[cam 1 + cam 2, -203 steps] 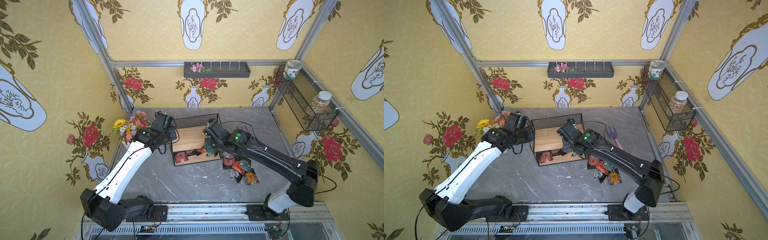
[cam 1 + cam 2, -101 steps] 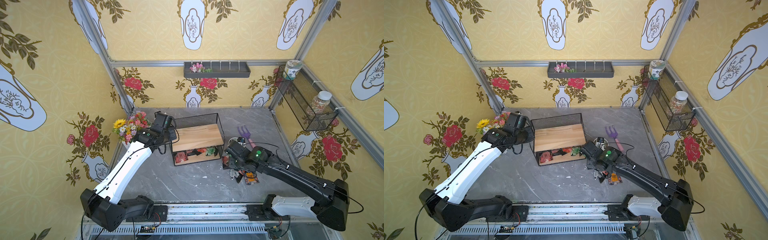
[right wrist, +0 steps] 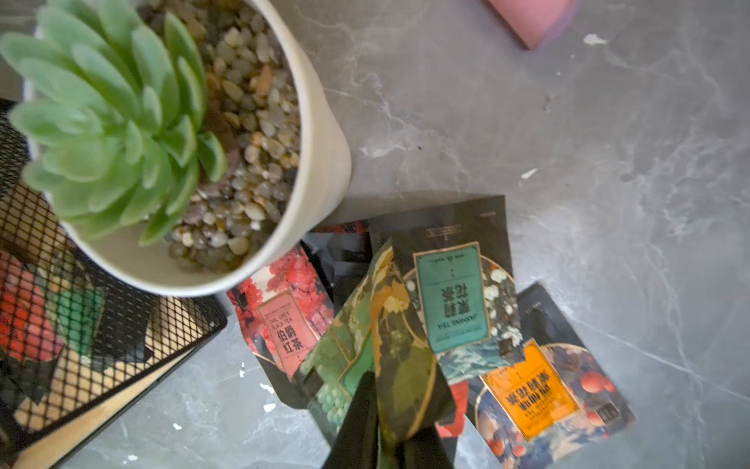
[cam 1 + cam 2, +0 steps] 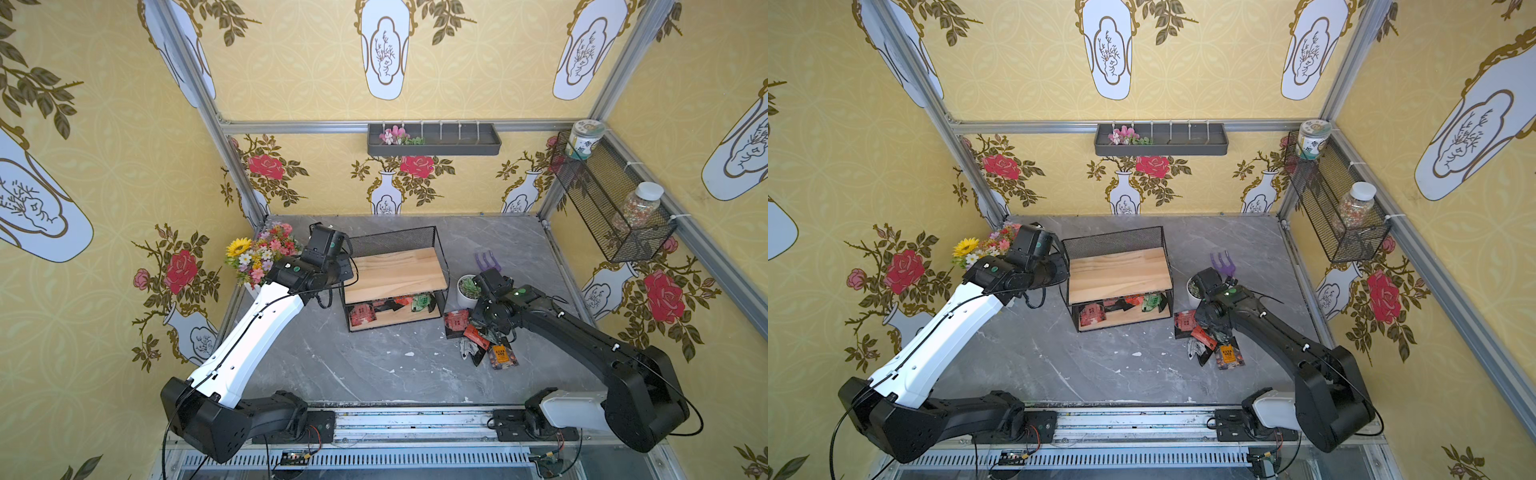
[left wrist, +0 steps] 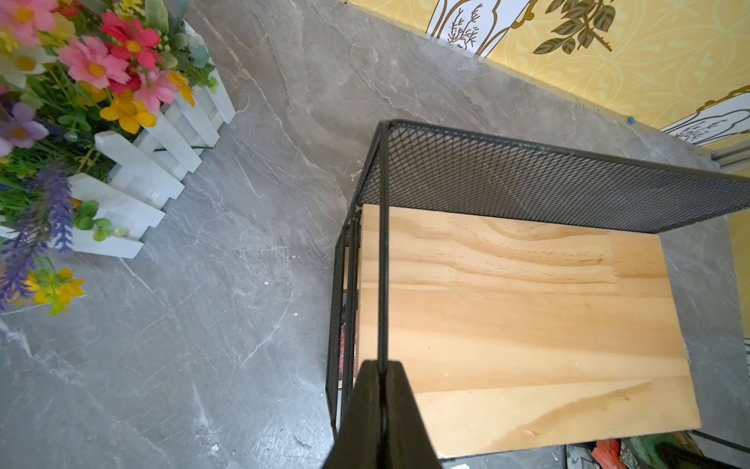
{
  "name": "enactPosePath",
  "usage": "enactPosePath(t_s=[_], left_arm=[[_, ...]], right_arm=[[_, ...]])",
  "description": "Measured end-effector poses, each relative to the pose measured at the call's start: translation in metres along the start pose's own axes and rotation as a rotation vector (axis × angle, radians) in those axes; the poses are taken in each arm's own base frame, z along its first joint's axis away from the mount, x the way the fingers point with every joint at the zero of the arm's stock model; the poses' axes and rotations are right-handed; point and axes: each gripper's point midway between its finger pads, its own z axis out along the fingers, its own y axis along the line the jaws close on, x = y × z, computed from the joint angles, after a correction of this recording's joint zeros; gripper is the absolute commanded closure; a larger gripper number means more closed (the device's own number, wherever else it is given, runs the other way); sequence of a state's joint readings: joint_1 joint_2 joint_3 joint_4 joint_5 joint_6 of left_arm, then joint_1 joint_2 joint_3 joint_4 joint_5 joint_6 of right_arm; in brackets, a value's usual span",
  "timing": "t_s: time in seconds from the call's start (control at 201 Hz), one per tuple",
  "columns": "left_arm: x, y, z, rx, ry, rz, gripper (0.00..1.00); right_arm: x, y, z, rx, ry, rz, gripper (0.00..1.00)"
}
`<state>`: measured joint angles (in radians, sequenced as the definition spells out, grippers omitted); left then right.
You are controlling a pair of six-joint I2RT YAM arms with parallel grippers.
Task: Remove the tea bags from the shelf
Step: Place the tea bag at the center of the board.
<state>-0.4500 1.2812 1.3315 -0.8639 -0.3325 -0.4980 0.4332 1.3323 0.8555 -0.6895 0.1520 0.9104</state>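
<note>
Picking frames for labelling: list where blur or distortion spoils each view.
Right wrist view: succulent and pink object soft, green tea bag in the right gripper blurred; left wrist view: shelf board crisp, left gripper silhouetted; both top views: sharp, evenly lit.

- The left arm [image 4: 257,336] had a long white shell dotted with small dark screw holes. Its joints were black at both ends, and a black lower link lay at the lower left of the frame.
- A thin black cable [image 4: 249,328] ran along that shell, and a green dot [image 4: 296,269] marked the black wrist block.
- The right arm [image 4: 582,334] was black, with small white clips [image 4: 615,345], a glowing green dot [image 4: 517,292] and a white shell [image 4: 573,411] at the lower right.
- Both bases were fixed to a silver rail [image 4: 415,420] across the bottom.
- In the wrist views, the left hand [image 5: 381,365] and the right hand [image 3: 379,385] showed black tapered fingers at bottom centre.
</note>
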Motion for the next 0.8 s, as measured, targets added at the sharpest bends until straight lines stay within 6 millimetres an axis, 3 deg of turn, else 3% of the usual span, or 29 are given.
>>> enactPosePath(t_s=[0.239, 0.473, 0.662, 0.801], left_arm=[[0.0, 0.0, 0.0, 0.0, 0.0, 0.0, 1.0], [-0.001, -0.001, 0.001, -0.002, 0.001, 0.001, 1.0], [-0.001, -0.001, 0.002, -0.002, 0.001, 0.001, 1.0], [-0.001, -0.001, 0.002, -0.002, 0.001, 0.001, 1.0]], right_arm=[[-0.001, -0.006, 0.018, -0.019, 0.012, 0.038, 0.79], [-0.002, -0.004, 0.02, -0.033, 0.014, 0.041, 0.6], [-0.01, -0.001, -0.001, -0.061, -0.033, 0.044, 0.48], [-0.013, 0.003, -0.025, -0.083, -0.073, 0.031, 0.47]])
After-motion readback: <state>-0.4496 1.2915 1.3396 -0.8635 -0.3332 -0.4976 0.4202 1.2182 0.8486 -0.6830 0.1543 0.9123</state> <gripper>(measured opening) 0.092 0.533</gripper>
